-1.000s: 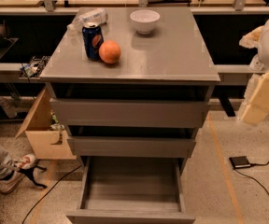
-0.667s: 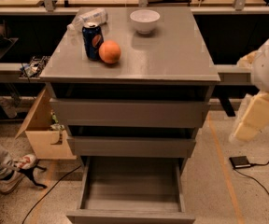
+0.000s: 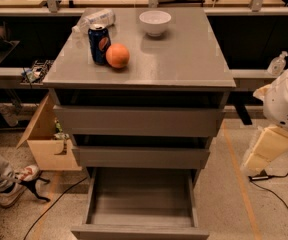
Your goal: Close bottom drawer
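Observation:
The grey cabinet [image 3: 184, 59] has three drawers. The bottom drawer [image 3: 139, 231] is pulled far out toward the camera, and its wide, shallow inside [image 3: 141, 196] holds nothing. The middle drawer [image 3: 141, 157] and top drawer [image 3: 136, 120] each stick out a little. The robot arm [image 3: 284, 101] is at the right edge, beside the cabinet and apart from it. Its cream gripper [image 3: 263, 149] hangs down at about middle-drawer height. My gripper itself shows in the camera view.
On the cabinet top stand a blue soda can [image 3: 99, 43], an orange [image 3: 117, 56], a white bowl [image 3: 155, 22] and a lying plastic bottle [image 3: 95, 19]. An open cardboard box [image 3: 46, 139] and a person's shoe [image 3: 14, 184] are on the left. Cables [image 3: 279, 194] lie on the floor at right.
The arm has swung lower and a little leftward at the right edge. The drawers and the things on top have not moved.

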Robot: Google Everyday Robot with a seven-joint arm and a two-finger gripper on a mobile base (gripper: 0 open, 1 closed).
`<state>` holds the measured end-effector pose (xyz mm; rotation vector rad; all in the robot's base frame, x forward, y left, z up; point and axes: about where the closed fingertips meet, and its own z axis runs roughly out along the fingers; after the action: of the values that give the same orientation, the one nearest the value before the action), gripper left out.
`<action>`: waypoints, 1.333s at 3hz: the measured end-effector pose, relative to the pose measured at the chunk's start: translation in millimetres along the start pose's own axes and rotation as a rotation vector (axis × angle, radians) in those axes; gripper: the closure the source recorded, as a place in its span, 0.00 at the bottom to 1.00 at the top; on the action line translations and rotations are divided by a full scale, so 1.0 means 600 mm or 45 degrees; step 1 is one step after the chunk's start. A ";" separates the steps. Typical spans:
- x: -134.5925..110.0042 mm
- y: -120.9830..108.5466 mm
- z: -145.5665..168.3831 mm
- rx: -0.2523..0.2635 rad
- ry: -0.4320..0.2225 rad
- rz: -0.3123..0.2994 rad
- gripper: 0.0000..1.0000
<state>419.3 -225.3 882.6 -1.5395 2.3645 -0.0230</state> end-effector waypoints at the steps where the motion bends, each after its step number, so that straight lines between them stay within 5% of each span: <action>1: 0.006 0.012 0.039 -0.047 0.006 0.023 0.00; 4: 0.064 0.144 0.350 -0.326 0.079 0.278 0.00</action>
<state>385.6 -190.4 657.4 -1.3920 2.6569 0.2967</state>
